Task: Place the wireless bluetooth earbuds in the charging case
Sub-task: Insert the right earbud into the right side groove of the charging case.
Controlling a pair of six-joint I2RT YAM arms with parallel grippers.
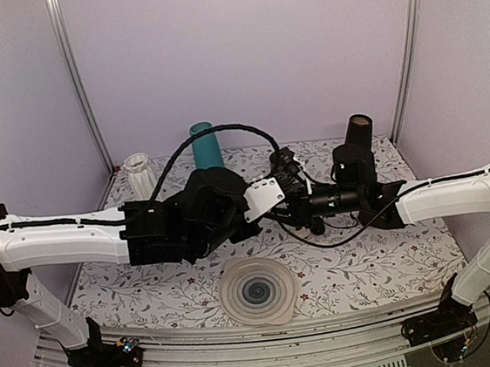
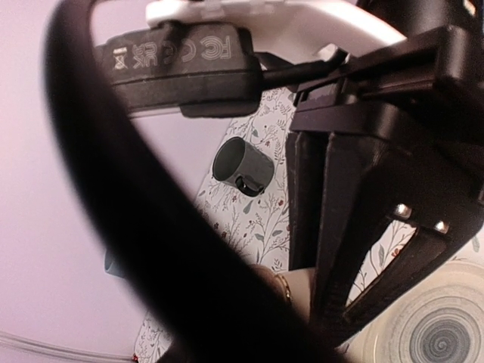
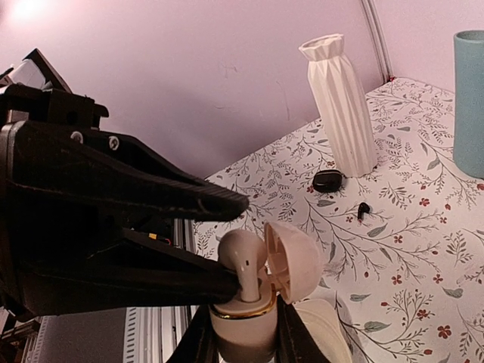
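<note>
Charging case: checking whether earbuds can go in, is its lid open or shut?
Open: the right wrist view shows the lid swung back off the charging case, a white earbud standing in it.

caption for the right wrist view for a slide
Left gripper holds the open charging case; right gripper brackets a white earbud sitting in it.

- Pale lilac matte wall panels enclose three sides — evenly lit.
- Slim silver metal posts stand at the rear corners.
- The white table cloth is printed with grey sprigs and red flowers.
- A ribbed aluminium rail runs along the near edge.
</note>
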